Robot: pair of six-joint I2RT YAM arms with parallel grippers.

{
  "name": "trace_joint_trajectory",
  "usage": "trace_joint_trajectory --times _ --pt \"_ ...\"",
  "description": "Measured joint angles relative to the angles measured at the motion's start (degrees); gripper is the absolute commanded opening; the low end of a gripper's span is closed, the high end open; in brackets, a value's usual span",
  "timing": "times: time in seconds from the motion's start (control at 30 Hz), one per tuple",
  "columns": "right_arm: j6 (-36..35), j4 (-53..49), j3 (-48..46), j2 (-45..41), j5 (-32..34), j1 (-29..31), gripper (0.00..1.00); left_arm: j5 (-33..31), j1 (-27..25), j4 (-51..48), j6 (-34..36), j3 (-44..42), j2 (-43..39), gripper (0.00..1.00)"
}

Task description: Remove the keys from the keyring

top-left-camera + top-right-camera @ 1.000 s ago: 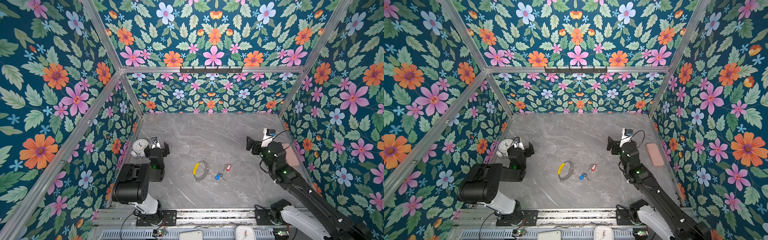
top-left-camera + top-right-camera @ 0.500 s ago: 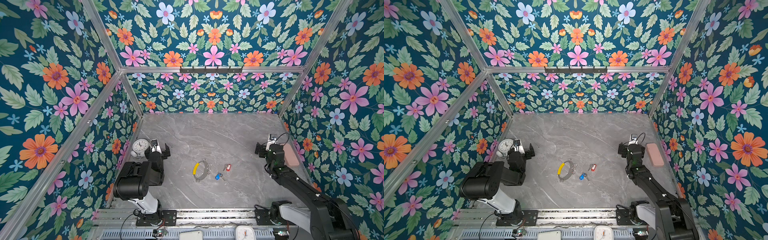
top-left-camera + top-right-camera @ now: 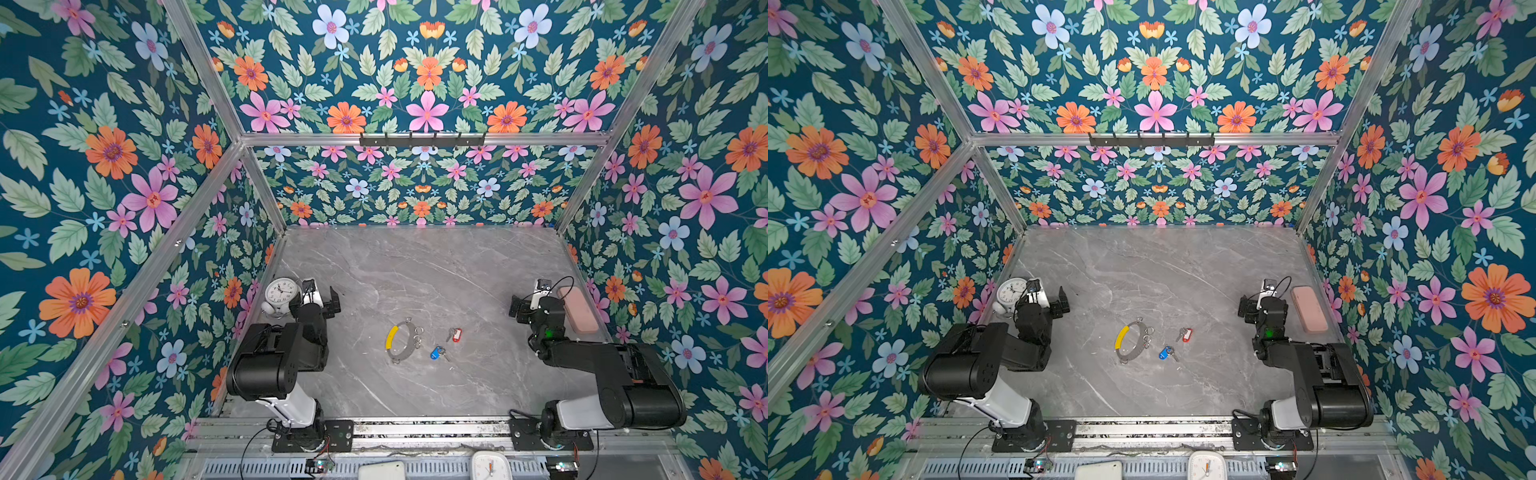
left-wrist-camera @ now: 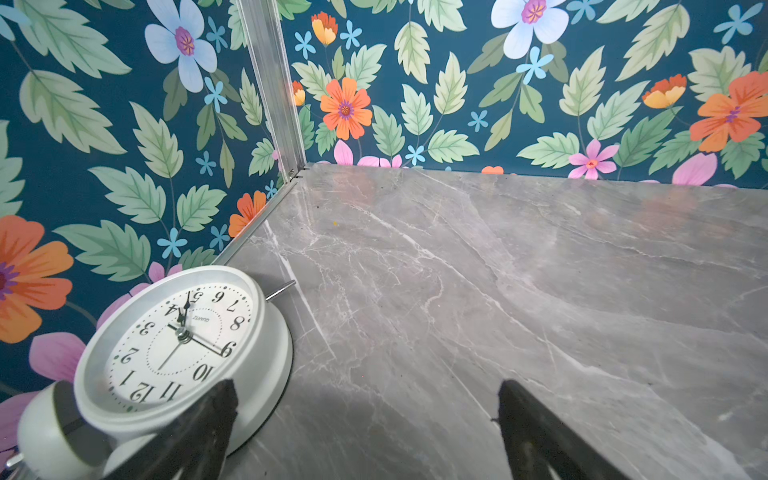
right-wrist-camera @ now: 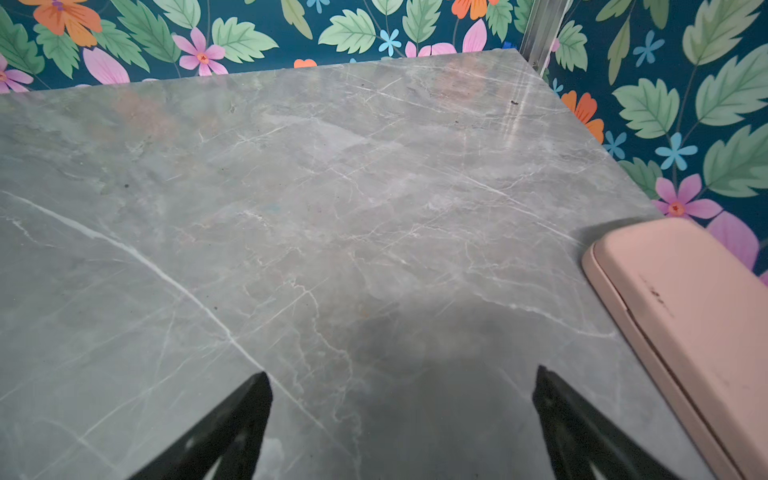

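the keyring (image 3: 391,336) lies flat on the grey marble table (image 3: 415,270), near its middle and toward the front, with one arc covered in yellow. a few small split rings (image 3: 418,338) sit on the side of the hoop away from the yellow arc. both top views show the same layout, keyring (image 3: 1121,337) included. neither key hangs on the hoop. the blue-tagged key (image 3: 435,353) lies on the table just beside the hoop, apart from it. the red-tagged key (image 3: 456,335) lies a little farther out on the same side, and the two keys do not touch.

the only closed container is a pink case (image 3: 577,309) along the right wall. its lid is shut, so what is inside cannot be seen. the right gripper (image 3: 532,303) sits just beside it, low over the table, with its jaws wide apart and nothing between them in the wrist view (image 5: 401,374).

the left gripper (image 3: 318,300) is by the left wall next to a white clock (image 3: 282,291). its jaws are also spread wide and hold nothing (image 4: 365,388), though one finger shows in front of the clock's rim (image 4: 174,340). both grippers are well apart from the keyring and the keys.
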Motion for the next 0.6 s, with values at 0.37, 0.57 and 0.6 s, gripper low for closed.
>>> trace_joint_trajectory --times 0.37,0.57,0.6 --pt "0.61 4.57 -0.61 0.68 -1.33 -0.13 0.99 0.00 0.00 0.00 0.00 0.00 0.00 1.00" --pt "0.61 4.72 -0.66 0.74 -1.38 -0.09 0.99 0.00 0.00 0.00 0.00 0.00 0.00 1.00" --pt "0.61 4.87 -0.66 0.74 -1.51 -0.09 0.99 0.00 0.00 0.00 0.00 0.00 0.00 1.00"
